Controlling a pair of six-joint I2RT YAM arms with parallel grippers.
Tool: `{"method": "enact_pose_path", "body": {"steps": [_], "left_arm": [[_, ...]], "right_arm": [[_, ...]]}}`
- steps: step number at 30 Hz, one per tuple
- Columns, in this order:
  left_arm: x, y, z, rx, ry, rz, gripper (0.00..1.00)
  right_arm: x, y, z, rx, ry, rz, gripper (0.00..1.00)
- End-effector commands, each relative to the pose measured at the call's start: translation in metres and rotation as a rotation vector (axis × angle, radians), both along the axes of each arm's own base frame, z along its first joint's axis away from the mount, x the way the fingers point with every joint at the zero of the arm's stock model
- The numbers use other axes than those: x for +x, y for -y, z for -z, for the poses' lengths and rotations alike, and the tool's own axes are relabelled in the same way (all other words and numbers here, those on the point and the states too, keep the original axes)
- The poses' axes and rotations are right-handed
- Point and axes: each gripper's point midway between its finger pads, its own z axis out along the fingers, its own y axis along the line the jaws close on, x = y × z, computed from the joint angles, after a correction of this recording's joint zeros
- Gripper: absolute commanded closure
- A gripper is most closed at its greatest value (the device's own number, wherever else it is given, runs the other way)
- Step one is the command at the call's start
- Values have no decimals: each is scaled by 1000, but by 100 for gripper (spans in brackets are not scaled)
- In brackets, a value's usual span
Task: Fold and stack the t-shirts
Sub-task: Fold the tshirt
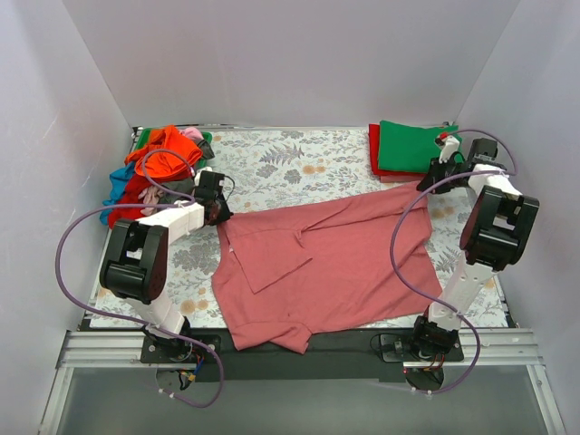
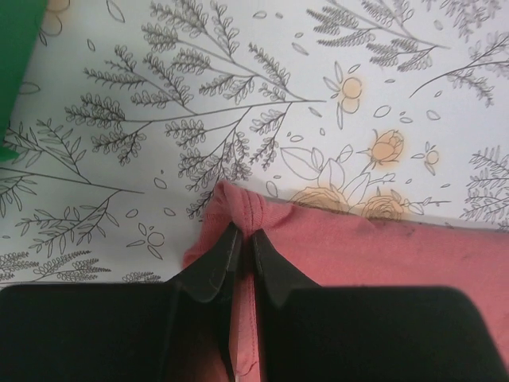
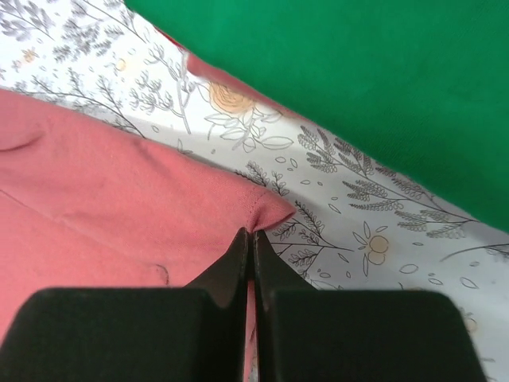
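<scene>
My left gripper [image 2: 245,237] and right gripper [image 3: 248,235] clamp tight on far corners of the rose shirt [image 1: 317,263], right one near the green shirt [image 1: 417,145]; cloth looks soft, limp, light.

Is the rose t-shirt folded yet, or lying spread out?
Mostly spread: the rose t-shirt lies open on the floral cover, with only a flap on the left arm's side turned over.

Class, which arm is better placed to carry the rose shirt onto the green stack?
Right, likely: the right gripper pinches the shirt corner beside the green stack. The left gripper pinches the far corner, by the unfolded pile.
</scene>
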Motion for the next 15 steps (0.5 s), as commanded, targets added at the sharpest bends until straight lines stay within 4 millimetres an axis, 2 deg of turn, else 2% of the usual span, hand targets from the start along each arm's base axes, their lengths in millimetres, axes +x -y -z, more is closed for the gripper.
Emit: {"method": "enact_pose_path", "body": {"steps": [1,9,15], "left_arm": [[25,-7,-28,41,102,-11,100],[36,-13,-46,55,166,-20,100],[50,-16,-54,64,203,-23,100]], "right_arm": [[7,1,-37,-38,124,-16,99],[15,8,-56,-85,187,5,99],[29,13,-70,-96,225,19,99]]}}
